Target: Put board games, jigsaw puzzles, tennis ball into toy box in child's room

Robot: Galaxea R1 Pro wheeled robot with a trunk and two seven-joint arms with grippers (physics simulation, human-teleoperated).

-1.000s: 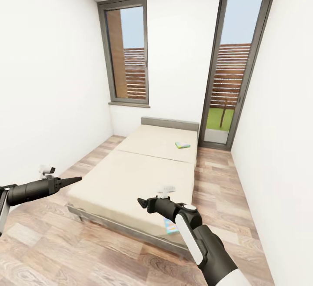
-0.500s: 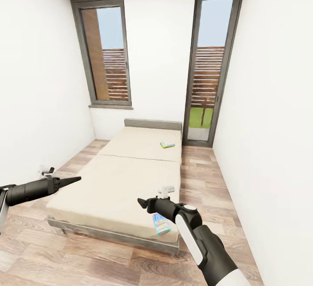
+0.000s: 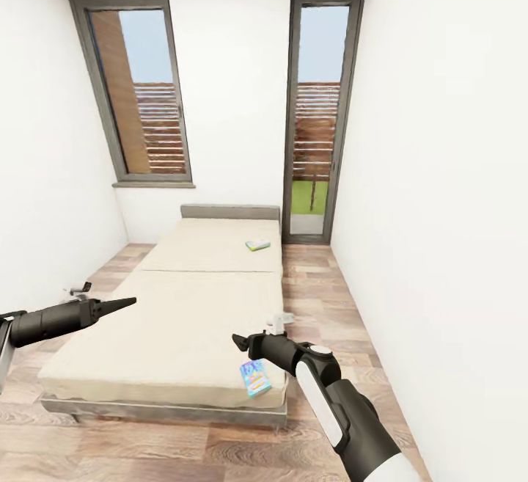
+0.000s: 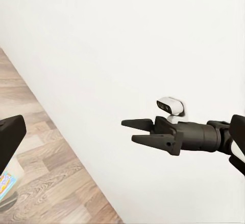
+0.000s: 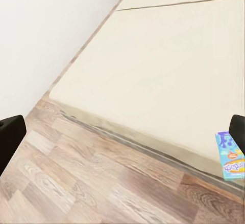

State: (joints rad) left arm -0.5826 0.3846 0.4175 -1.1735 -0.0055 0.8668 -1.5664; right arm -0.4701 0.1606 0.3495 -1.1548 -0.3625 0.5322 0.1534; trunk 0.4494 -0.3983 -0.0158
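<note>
Beige flat mattress [image 3: 183, 320] bears two printed rectangular board games [image 3: 254, 377].

Bright, even daylight throughout; sim render, no noise. Light seems to come from the two tall windows [image 3: 143, 93] at upper centre of the head view, sky pale, no glare. Shadows very weak: thin dark line under the bed [image 3: 183, 306] frame, soft shade on walls near corners. Wide-angle distortion in head view: window frames lean outward, walls splay toward the edges. Wrist views slightly soft, floor [image 5: 102, 183] grain smeared; blue box [image 5: 230, 155] print blurry, w/ white wall nearly blown out.
</note>
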